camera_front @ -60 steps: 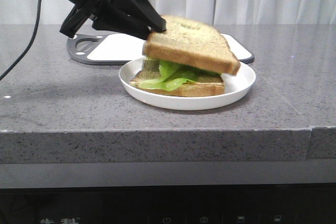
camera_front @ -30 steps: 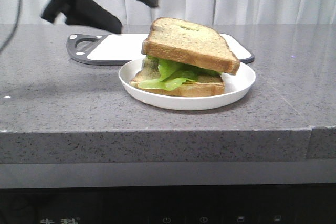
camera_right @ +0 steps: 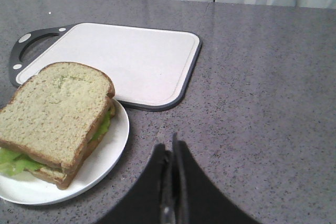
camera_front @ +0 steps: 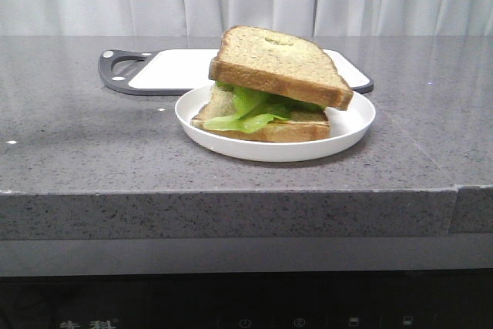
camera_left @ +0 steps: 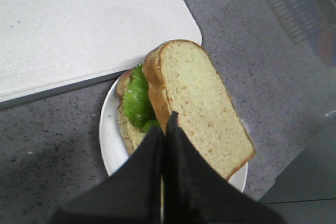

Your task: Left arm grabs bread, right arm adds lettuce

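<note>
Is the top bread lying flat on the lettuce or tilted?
Tilted: the bread rests on the lettuce with its left edge raised, sloping down to the right.

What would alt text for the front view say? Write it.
A sandwich sits on a white plate on a grey counter: the bread tilted over the lettuce and a bottom slice. A cutting board lies behind.

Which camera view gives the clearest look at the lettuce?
The front view: the lettuce shows side-on, ruffled between the bread and the lower slice. The left wrist view catches only a green edge beside the top slice; the right wrist view only slivers under it.
</note>
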Available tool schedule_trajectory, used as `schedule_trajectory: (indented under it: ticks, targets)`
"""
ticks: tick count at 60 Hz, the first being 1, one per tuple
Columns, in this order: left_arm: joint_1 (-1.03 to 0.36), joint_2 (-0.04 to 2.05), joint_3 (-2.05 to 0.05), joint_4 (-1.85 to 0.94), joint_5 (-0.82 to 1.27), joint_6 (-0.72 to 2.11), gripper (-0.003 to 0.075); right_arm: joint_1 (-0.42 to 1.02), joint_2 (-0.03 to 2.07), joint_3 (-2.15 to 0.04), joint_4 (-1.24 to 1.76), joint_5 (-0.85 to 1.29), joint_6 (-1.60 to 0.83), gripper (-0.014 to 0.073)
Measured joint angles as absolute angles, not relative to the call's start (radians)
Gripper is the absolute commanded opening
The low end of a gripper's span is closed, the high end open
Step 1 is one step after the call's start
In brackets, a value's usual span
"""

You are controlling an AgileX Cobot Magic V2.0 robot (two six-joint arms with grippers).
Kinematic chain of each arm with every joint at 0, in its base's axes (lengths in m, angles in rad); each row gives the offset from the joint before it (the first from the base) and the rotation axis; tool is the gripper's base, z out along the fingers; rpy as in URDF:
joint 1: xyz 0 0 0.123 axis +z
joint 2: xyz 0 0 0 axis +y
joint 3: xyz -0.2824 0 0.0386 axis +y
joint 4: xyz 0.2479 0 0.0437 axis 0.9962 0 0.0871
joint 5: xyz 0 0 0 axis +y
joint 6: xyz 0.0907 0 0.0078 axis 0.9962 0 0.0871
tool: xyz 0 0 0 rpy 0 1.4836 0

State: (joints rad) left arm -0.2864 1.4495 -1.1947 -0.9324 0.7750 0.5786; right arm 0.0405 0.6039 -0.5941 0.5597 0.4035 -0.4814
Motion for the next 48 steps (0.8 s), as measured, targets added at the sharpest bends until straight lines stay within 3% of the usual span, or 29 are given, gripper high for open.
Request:
schedule_trajectory:
  ticks: [15, 31, 48]
  targets:
    - [-0.286, 1.267, -1.107, -0.741, 0.608, 0.579, -0.0021, 0.041, 0.604, -0.594, 0.560, 0.409, -0.494, -0.0061]
    - [-0.286, 0.885, -0.766, -0.582, 0.231, 0.579, -0.0021, 0.115, 0.604, -0.594, 0.558, 0.412, -0.579, -0.0061]
    - [-0.286, 0.511, -0.458, -0.552, 0.089, 0.579, -0.0021, 0.163, 0.525, -0.530, 0.558, 0.352, -0.589, -0.0061]
